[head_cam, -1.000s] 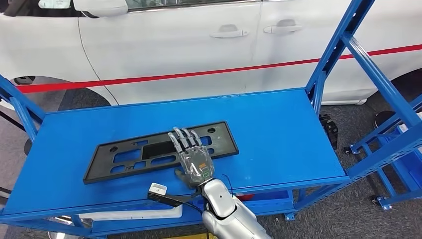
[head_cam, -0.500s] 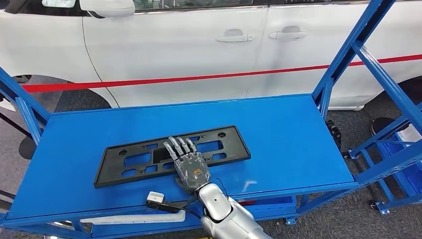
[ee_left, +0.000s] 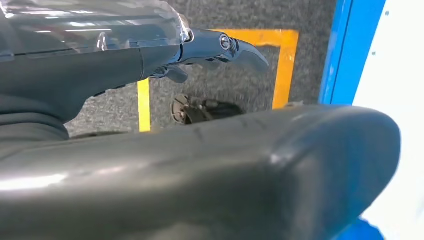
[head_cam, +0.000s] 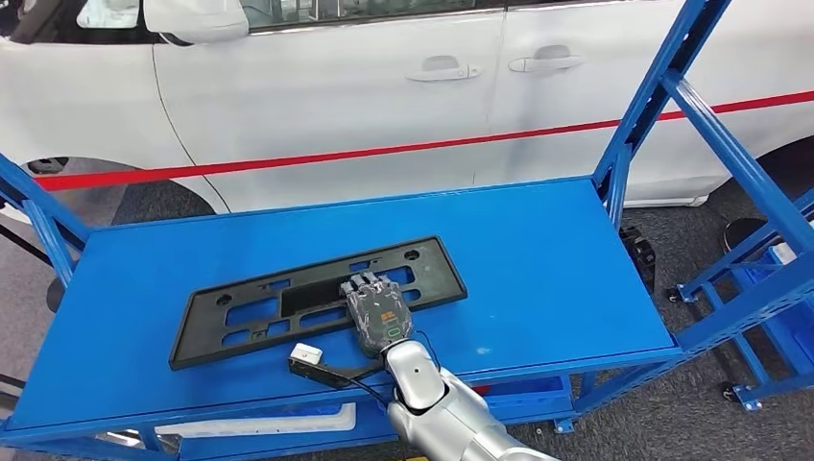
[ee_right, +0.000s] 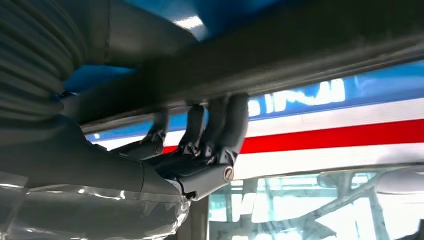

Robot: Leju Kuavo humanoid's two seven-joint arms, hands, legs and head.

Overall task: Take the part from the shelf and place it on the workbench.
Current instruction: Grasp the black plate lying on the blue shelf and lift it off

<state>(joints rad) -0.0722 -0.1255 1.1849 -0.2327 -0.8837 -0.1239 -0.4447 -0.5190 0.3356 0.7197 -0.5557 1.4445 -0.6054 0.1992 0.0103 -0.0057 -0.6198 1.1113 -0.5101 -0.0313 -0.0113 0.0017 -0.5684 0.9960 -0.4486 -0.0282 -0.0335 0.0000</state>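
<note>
Because the part (head_cam: 317,300) lies flat on the blue shelf (head_cam: 538,259) with its long axis running left to right, the right hand (head_cam: 377,309) grips it near mid-length — fingers curled over its near bar; the left hand's (ee_left: 150,45) state I cannot tell.

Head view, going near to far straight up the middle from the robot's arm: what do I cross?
right hand → black part under its curled fingers → bare blue shelf top → red stripe → white car
</note>
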